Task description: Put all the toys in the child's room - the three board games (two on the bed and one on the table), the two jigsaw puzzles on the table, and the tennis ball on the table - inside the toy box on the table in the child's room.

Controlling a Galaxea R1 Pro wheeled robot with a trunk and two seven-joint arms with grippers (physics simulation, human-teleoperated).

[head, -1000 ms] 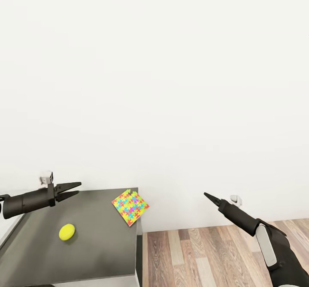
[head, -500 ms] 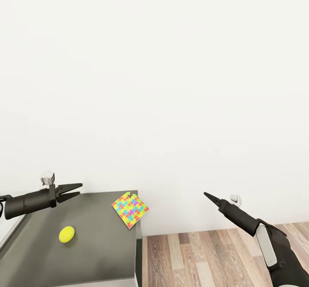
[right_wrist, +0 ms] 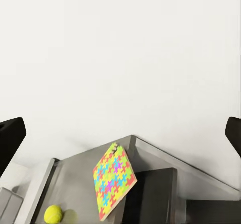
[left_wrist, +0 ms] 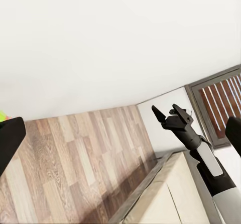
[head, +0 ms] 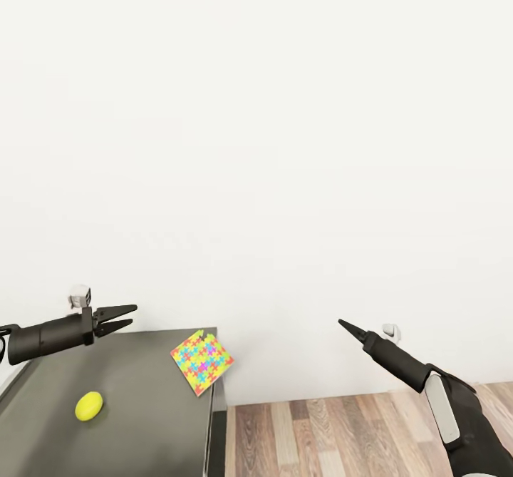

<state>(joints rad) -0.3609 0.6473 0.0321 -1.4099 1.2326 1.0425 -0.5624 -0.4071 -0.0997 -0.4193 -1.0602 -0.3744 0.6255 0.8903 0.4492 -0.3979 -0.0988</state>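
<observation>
So the tennis ball (head: 90, 406) is sitting on the dark grey bench (head: 142, 427), and a jigsaw puzzle (head: 201, 361) lies at the bench's far corner, poking over the edge above the wood floor (head: 342, 434). Left gripper (head: 128, 316) hovers over the bench, past the ball, fingers slightly apart and holding nothing. Right gripper (head: 342, 324) hangs off beyond the puzzle over the floor; in the left wrist view its fingers stand apart, empty.

The dark counter (head: 142, 406) carries just two things: a ball (head: 89, 406) near its front left and a puzzle board (head: 201, 361) at the far right corner, jutting past the edge. Bare top lies between them, wide enough for a tool. A white wall (head: 256, 142) closes off the back. Right of the counter, open air above the wood floor (head: 342, 434).
</observation>
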